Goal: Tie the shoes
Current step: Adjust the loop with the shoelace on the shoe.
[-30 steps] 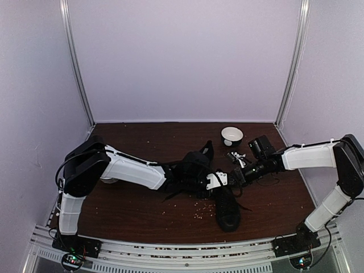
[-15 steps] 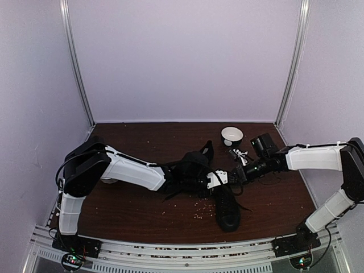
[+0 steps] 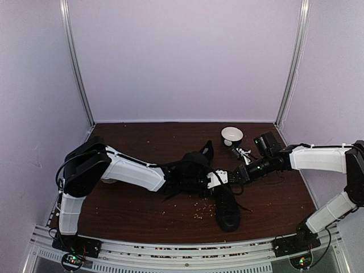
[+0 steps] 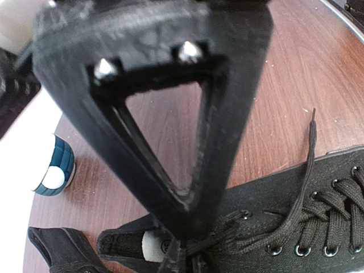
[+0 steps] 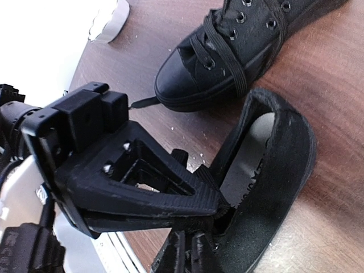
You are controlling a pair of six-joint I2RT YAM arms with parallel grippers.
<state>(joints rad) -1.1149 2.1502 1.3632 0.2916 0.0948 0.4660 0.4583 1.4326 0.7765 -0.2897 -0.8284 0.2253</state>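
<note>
Two black lace-up shoes lie mid-table: the far shoe (image 3: 196, 162) and the near shoe (image 3: 226, 207), its toe toward the front edge. My left gripper (image 3: 223, 178) and right gripper (image 3: 238, 175) meet at the near shoe's opening. In the left wrist view the left gripper (image 4: 185, 250) is shut on a black lace at the top eyelets of the near shoe (image 4: 307, 227). In the right wrist view the right gripper (image 5: 210, 224) is shut on lace at the rim of the near shoe (image 5: 284, 187). The far shoe (image 5: 250, 40) lies beyond it.
A white bowl (image 3: 232, 135) stands at the back right, and another shows in the right wrist view (image 5: 108, 20). A blue and white bowl (image 4: 54, 173) shows in the left wrist view. Pale crumbs (image 3: 199, 213) are scattered on the brown table (image 3: 142, 142).
My right arm has shifted a little to the right and back, its gripper still at the shoe opening. The left arm and both shoes have hardly moved.
</note>
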